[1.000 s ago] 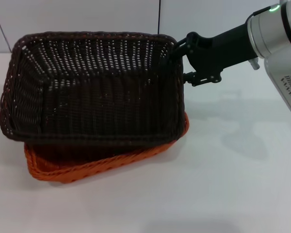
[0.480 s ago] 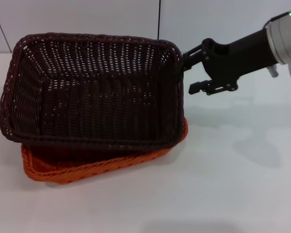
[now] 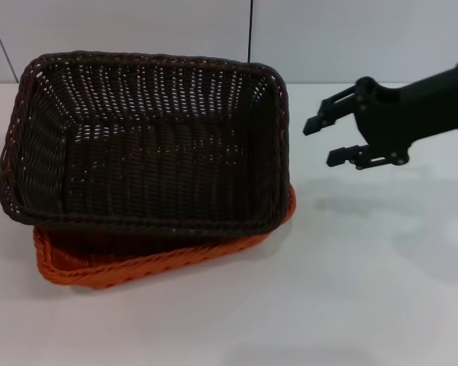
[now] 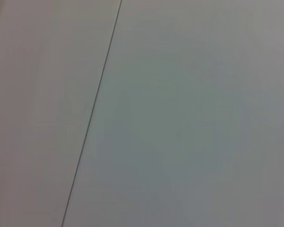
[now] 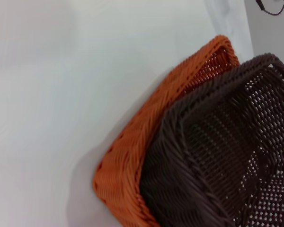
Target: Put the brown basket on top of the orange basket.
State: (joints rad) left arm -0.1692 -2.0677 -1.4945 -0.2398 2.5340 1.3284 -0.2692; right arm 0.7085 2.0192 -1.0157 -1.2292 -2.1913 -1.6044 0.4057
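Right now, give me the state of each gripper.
Left gripper: not in view.
Right gripper: jaws open, empty, beside the brown basket.

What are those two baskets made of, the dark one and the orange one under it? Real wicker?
Both look like woven plastic wicker rather than natural cane, though I can't be sure. The brown basket has even, faintly glossy strands, open-weave sides and a braided rim. The orange basket beneath it shows the same uniform weave in a bright, even colour that suggests dyed synthetic strands.

Head camera overlooks both baskets; right wrist views their corner closely.
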